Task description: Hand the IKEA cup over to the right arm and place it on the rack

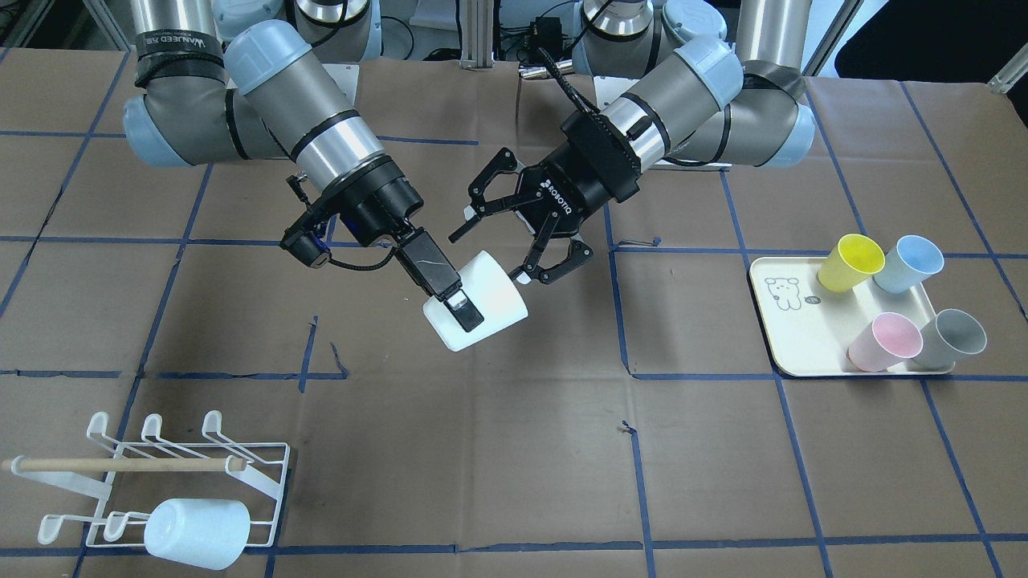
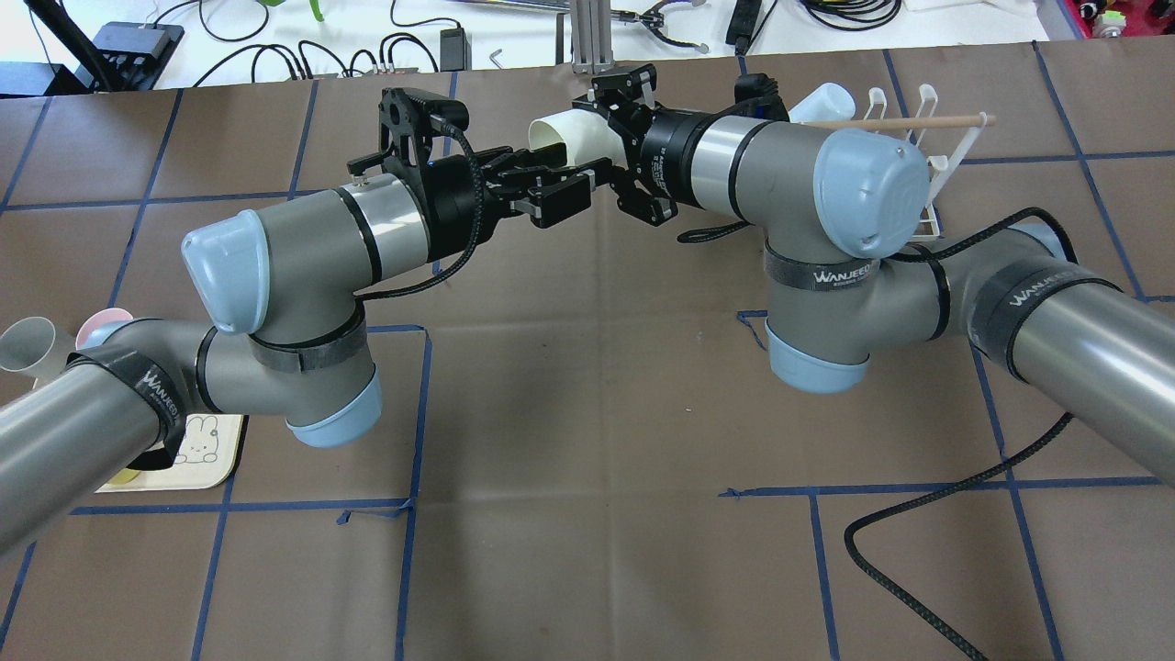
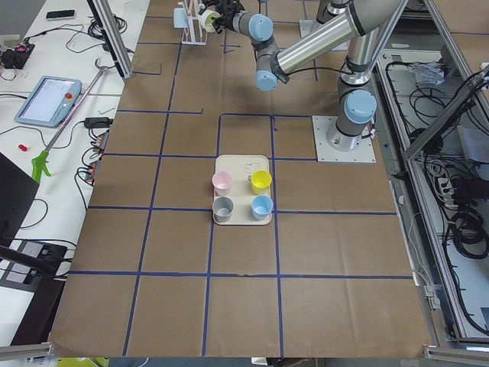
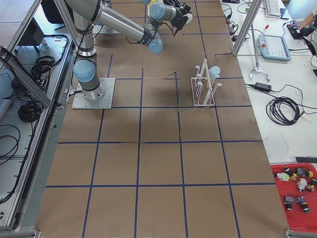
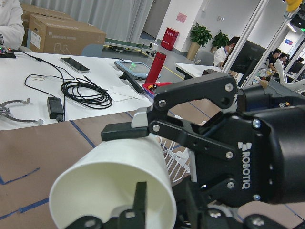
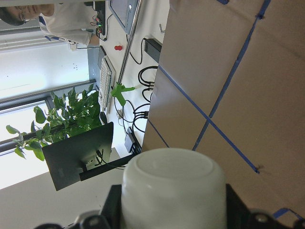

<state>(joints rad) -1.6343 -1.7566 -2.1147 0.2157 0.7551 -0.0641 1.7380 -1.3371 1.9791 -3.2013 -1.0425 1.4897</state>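
Observation:
The white IKEA cup (image 1: 490, 293) hangs on its side above the middle of the table. My right gripper (image 1: 464, 315), on the right arm (image 1: 317, 120), is shut across the cup's body near the base. The right wrist view shows that base (image 6: 171, 183) between my fingers (image 6: 112, 210). The cup's mouth (image 5: 112, 191) faces my left gripper (image 1: 490, 257), the one marked ROBOTIQ. It stands open, its fingertips (image 5: 125, 131) above and below the rim. The white wire rack (image 1: 253, 474) with its wooden rod stands at the table's far right corner.
A pale cup (image 1: 197, 534) lies on the rack's front prongs. A cream tray (image 1: 791, 341) on my left side holds several coloured cups. A black cable (image 2: 918, 514) trails over the brown paper near my right arm's base.

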